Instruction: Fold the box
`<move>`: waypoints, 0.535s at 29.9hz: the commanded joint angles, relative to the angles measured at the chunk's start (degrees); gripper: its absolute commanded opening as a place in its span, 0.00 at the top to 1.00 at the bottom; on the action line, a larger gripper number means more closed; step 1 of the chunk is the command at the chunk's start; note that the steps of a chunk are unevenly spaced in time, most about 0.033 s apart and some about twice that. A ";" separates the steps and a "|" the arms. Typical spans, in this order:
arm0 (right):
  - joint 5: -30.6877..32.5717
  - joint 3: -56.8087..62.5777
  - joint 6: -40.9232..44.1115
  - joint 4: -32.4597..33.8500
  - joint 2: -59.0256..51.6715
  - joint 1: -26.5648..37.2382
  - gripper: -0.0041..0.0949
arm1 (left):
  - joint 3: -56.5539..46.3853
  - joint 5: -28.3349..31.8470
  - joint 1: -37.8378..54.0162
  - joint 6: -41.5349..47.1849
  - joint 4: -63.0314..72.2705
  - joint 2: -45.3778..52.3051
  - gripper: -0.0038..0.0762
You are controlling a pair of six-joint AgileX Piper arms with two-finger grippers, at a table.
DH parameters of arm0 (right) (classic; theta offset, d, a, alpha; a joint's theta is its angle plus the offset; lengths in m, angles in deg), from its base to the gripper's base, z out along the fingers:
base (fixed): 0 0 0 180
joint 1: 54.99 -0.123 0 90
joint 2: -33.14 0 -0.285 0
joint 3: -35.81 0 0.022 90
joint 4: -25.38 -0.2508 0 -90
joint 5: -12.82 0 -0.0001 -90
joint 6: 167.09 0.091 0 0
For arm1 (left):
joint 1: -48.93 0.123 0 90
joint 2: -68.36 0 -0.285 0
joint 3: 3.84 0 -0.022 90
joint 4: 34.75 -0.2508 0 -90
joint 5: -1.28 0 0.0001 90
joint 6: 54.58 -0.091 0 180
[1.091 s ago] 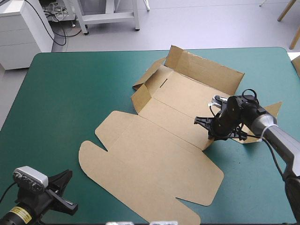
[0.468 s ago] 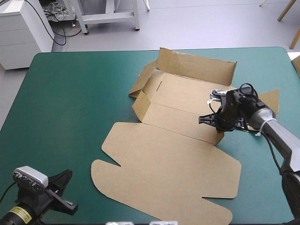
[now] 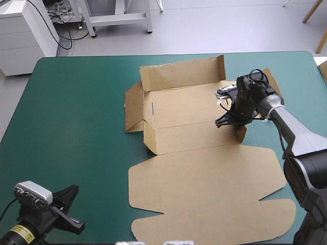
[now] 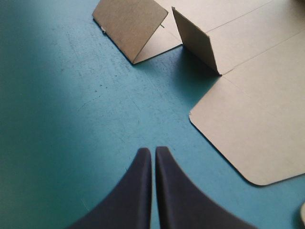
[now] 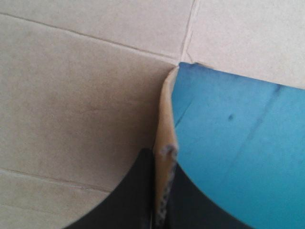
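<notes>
Right black fingers (image 5: 159, 164) pinch tight on thin side wall (image 5: 164, 129) of flat-cut brown board box (image 3: 204, 189). Wall stands up. Box lies under me, mid teal-green table (image 3: 71, 112), long side running left to right. Left black fingers (image 4: 153, 152) closed, empty; box ahead, well apart. Right arm nearer.

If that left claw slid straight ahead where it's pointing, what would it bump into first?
Only bare cover at first, then probably the raised flap of the box, though depth is unclear.
</notes>
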 commanded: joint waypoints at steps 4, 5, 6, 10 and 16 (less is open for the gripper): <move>0.24 -7.56 -11.18 -1.18 0.54 0.11 0.98 | 1.31 4.11 -0.44 0.41 0.14 -0.71 0.94; 0.24 -8.17 -12.78 -1.49 0.78 0.11 0.98 | 1.31 4.11 -0.44 0.41 0.14 -0.71 0.94; 0.24 -8.45 -14.47 -1.63 0.89 0.11 0.98 | 1.31 4.11 -0.44 0.41 0.14 -0.71 0.94; 0.24 -9.72 -22.11 -4.37 1.03 0.02 0.98 | 1.31 4.11 -0.44 0.41 0.14 -0.71 0.94; 0.24 -12.16 -27.96 -6.22 1.91 -2.31 0.98 | 1.31 4.11 -0.44 0.41 0.14 -0.71 0.94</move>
